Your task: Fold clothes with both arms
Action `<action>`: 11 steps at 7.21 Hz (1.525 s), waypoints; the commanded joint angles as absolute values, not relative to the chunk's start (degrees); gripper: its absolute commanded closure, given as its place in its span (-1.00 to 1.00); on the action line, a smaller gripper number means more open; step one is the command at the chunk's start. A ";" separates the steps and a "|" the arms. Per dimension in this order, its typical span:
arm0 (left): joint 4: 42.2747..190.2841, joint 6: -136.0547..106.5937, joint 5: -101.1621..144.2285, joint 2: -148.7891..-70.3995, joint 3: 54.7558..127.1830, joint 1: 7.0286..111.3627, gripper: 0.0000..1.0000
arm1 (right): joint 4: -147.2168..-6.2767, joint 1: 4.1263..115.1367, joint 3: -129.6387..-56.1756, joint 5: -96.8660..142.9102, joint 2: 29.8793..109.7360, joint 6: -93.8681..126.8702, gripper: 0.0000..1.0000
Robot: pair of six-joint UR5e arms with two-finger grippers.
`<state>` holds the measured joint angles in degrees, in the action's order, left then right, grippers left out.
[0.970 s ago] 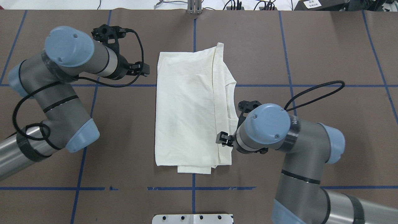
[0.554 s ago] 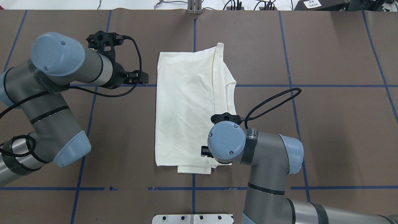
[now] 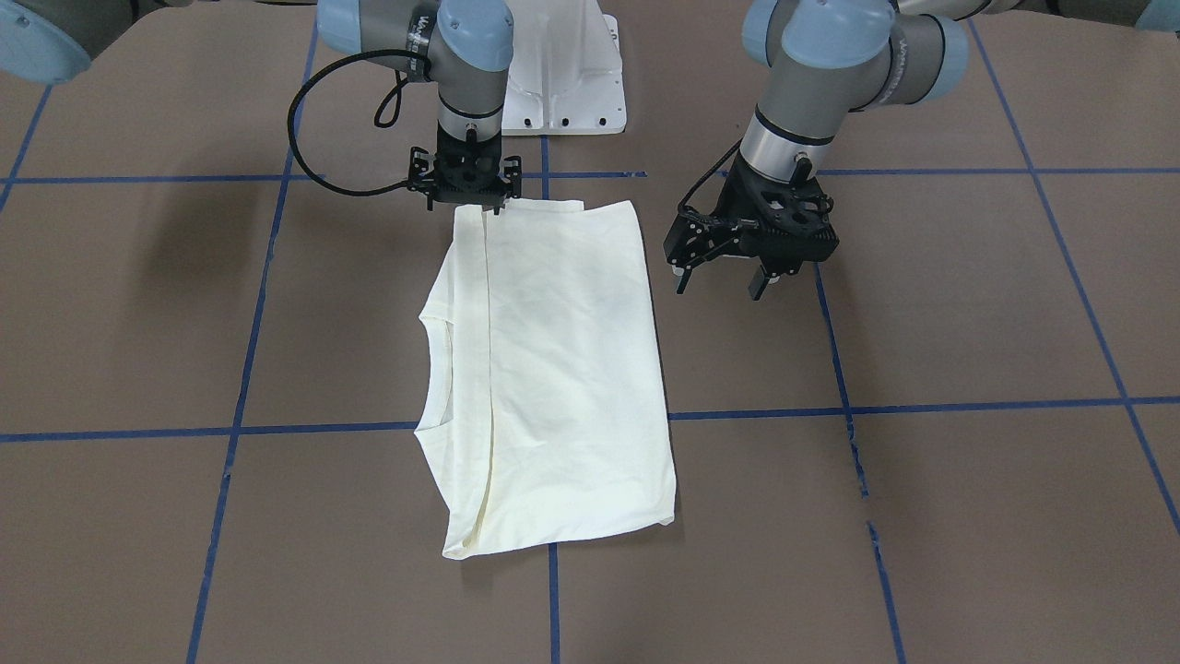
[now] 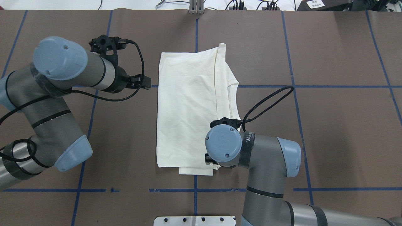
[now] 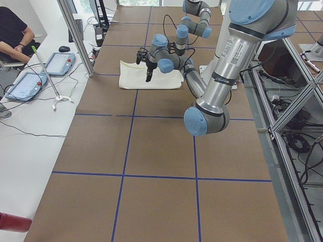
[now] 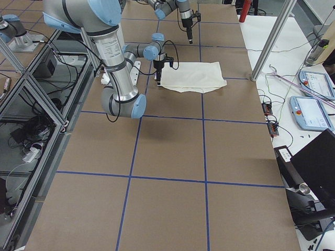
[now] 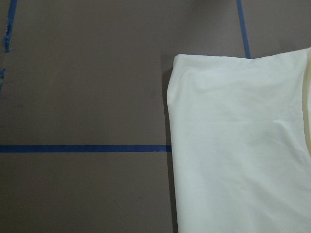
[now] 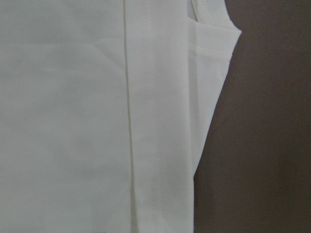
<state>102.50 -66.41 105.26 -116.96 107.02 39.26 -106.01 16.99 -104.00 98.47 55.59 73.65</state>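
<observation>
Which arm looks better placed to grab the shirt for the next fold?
The right, probably. The right hand hangs over the shirt at its edge nearest the robot; the left hand hovers open beside it, over the table.

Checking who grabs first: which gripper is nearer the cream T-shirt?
Right. The right gripper is directly above the T-shirt, at its corner nearest the robot's right side. The left gripper hangs open beside the shirt's long edge, over bare table, clear of the cloth.
</observation>
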 commanded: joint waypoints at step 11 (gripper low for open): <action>103.18 -66.80 106.61 -116.98 106.70 38.23 -1.00 | -106.35 19.50 -103.18 98.87 58.96 68.38 -1.00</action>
